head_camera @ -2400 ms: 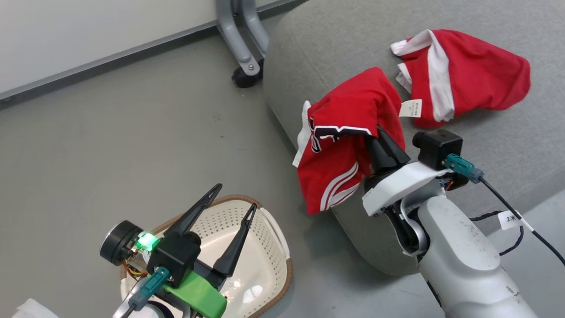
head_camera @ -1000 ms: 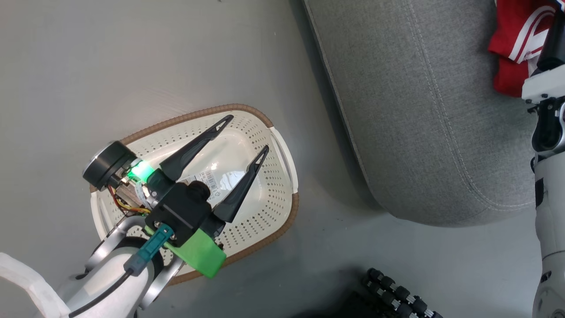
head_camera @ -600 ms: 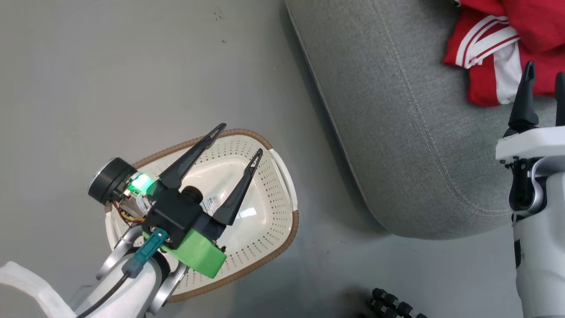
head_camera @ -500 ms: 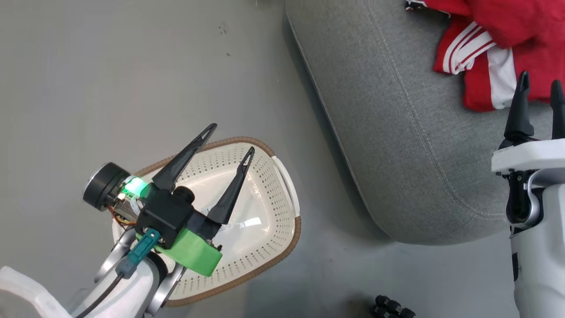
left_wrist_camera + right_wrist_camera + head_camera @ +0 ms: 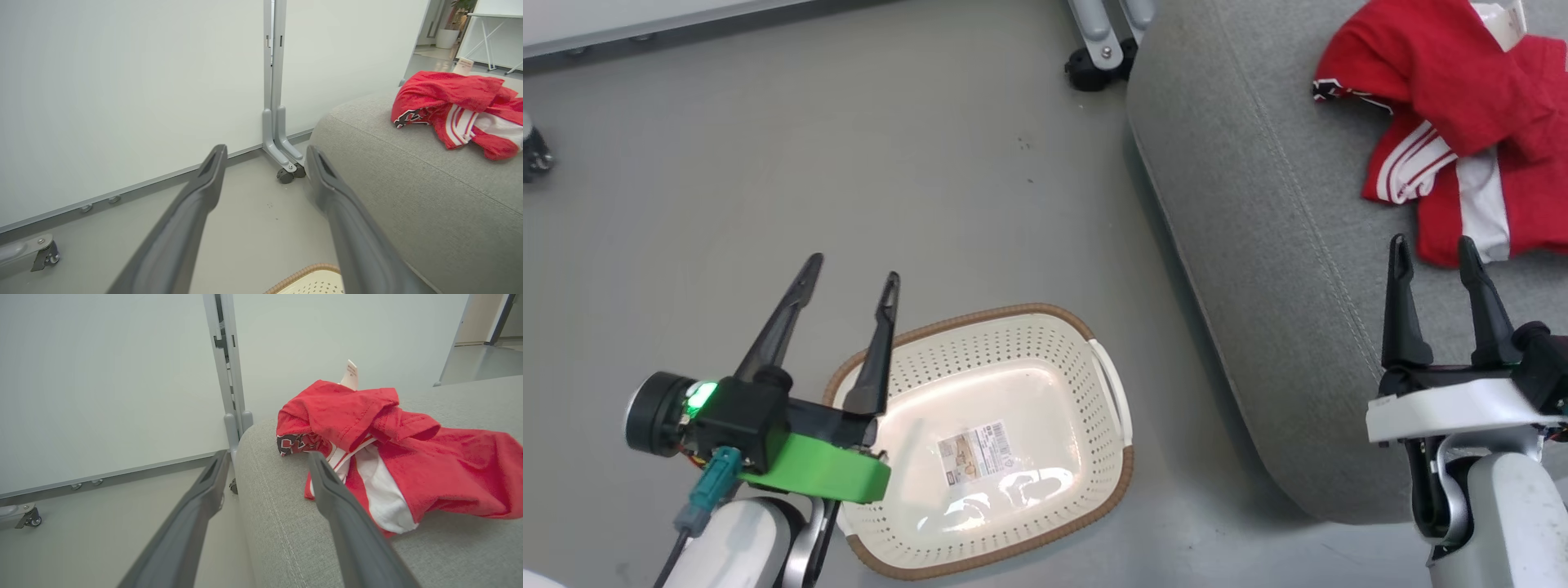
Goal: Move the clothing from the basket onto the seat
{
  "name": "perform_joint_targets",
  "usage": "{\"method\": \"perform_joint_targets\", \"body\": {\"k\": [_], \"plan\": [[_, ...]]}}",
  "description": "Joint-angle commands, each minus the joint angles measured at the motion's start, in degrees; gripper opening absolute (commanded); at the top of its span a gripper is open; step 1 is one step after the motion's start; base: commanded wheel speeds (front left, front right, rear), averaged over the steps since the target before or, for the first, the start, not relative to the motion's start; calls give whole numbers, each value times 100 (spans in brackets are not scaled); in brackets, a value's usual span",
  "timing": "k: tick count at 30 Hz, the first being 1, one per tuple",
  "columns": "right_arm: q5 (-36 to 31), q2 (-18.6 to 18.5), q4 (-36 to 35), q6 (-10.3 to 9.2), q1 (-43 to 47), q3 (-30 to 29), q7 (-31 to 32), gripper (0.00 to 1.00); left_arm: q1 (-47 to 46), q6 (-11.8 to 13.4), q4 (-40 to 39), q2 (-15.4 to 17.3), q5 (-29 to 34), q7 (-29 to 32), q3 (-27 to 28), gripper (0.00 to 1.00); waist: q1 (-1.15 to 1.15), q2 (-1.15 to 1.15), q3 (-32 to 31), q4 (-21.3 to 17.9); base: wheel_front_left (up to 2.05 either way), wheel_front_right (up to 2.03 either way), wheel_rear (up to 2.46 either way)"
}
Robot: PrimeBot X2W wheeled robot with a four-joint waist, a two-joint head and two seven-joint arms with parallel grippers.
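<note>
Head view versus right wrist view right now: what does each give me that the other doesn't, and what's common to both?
Head view: the basket, holding nothing but its paper label, and the open left gripper. Right wrist view: the jersey's black-and-white lettering plain, and a doorway beyond. Both: the red clothing lying on the grey seat, the open right gripper, the grey stand foot.

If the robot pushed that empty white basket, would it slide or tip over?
Probably slide. The basket looks like thin plastic full of holes, with nothing inside, so likely light. It sits wide and low on the smooth floor, so tipping seems unlikely.
</note>
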Motion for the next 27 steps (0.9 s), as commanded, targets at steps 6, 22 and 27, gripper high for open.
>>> {"method": "perform_joint_targets", "body": {"k": [6,22,27], "plan": [[-180,72,-491,0,514,265,273,100,429,262,281,-208,-267,-209,532,100,1,0,-705,881,0,0,0],[-409,136,-997,0,1301,650,669,100,1546,-54,475,-885,297,-228,1870,100,1,0,-1378,1198,0,0,0],[-441,141,-1050,0,1525,690,774,100,1782,-309,714,-1049,453,-228,2037,100,1,0,-1588,1147,0,0,0]]}}
